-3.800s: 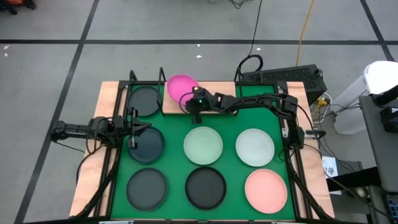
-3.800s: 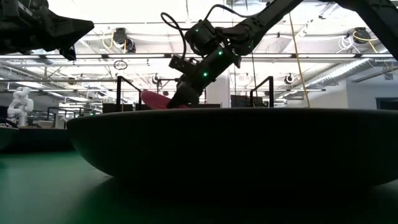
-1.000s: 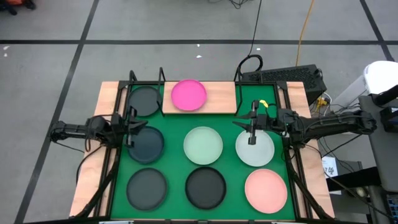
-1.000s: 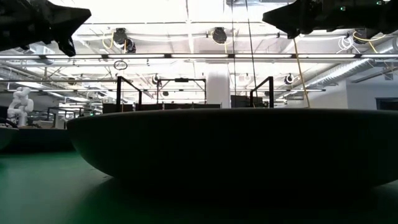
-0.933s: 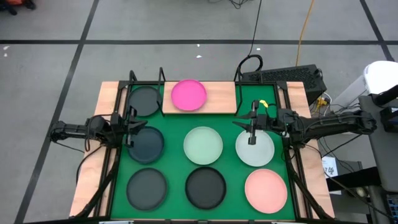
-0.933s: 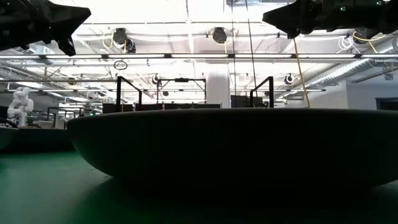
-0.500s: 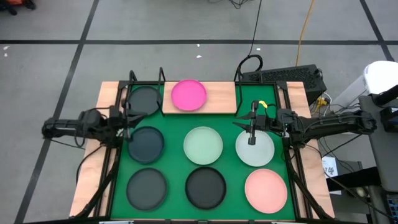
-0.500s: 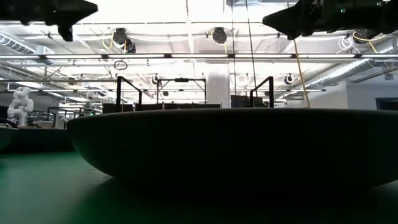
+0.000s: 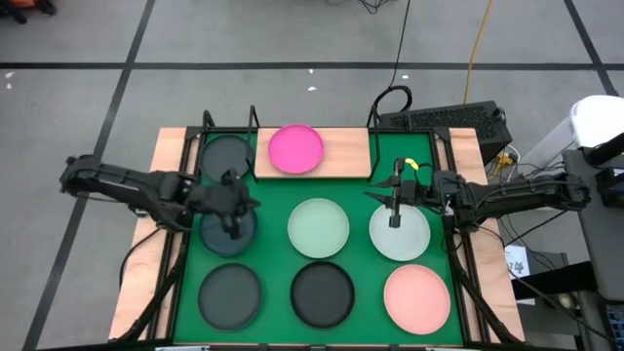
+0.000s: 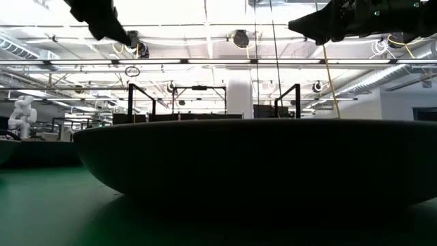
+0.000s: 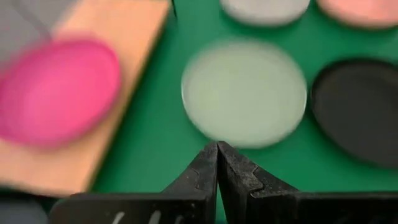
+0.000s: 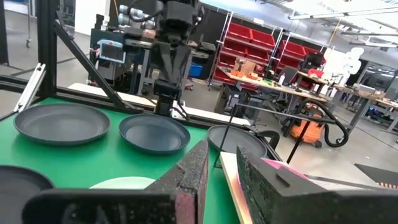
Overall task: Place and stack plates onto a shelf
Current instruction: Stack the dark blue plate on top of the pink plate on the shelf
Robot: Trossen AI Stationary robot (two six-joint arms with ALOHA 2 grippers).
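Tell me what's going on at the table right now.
One magenta plate lies on the shelf; the others are still on the green mat. The left gripper, jaws shut and empty, hangs over a dark plate near the shelf. The right gripper waits over a pale plate, holding nothing.

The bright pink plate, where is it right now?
In the high view the magenta plate lies flat on the left part of the wooden shelf at the table's far edge, beside a dark plate and above the pale green plate.
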